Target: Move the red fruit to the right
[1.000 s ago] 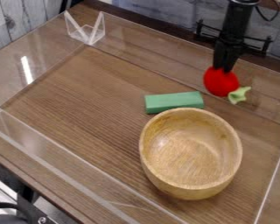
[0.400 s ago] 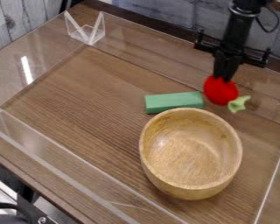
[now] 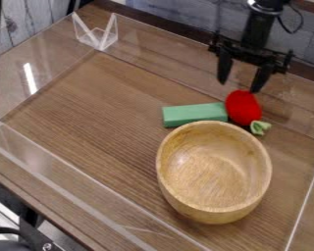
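The red fruit [image 3: 243, 106] lies on the wooden table at the right, its green leafy end [image 3: 259, 127] pointing toward the camera. It rests just right of the flat green block [image 3: 195, 114]. My gripper [image 3: 245, 78] hangs a little above and behind the fruit, pointing straight down. Its two dark fingers [image 3: 226, 71] are spread wide and open, with nothing between them and no contact with the fruit.
A large wooden bowl [image 3: 214, 172] stands in front of the block and fruit. Clear plastic walls [image 3: 35, 69] fence the table on all sides, the back wall close beside the fruit. A clear folded piece [image 3: 94, 31] sits at the back left.
The gripper was shut on the red fruit; now its fingers have spread and the fruit lies free on the table, a little nearer the camera.
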{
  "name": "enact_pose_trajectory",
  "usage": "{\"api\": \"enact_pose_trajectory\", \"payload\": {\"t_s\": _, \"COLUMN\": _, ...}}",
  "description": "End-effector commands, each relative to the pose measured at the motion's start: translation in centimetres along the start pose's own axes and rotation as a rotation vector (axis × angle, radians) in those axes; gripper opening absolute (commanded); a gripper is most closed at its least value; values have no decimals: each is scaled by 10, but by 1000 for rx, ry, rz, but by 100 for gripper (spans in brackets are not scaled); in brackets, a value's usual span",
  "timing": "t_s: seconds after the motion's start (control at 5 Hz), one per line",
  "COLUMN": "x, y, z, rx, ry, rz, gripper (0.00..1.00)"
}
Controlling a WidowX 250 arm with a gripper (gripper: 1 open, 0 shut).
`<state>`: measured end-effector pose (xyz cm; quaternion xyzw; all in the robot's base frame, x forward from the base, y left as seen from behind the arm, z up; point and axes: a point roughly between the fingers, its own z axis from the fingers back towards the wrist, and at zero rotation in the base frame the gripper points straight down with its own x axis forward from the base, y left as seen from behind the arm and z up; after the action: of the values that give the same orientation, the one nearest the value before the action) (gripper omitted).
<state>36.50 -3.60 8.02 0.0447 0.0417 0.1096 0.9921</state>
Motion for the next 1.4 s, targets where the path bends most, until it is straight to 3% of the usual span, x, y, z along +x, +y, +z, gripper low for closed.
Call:
{"api": "enact_pose_trajectory", "payload": {"t_s": 0.0, "x": 8, "y": 11, "z": 43, "rx": -30, "ry": -100, "rz": 33, "gripper": 0}}
{"api": "enact_pose_trajectory", "payload": {"t_s": 0.4, "x": 8, "y": -5, "z": 44, "rx": -29, "ry": -111, "rz": -105, "gripper": 0}}
{"api": "enact_pose_trajectory", "payload": {"t_s": 0.8, "x": 7, "y": -15, "z": 35, "rx": -34, "ry": -91, "rz": 40, "gripper": 0}}
{"api": "enact_pose_trajectory", "payload": {"t_s": 1.0, "x": 1, "y": -9, "z": 40, "rx": -49, "ry": -90, "rz": 32, "gripper": 100}}
{"api": "enact_pose_trajectory", "payload": {"t_s": 1.2, "x": -1, "y": -10, "z": 54, "rx": -65, "ry": -79, "rz": 75, "gripper": 100}}
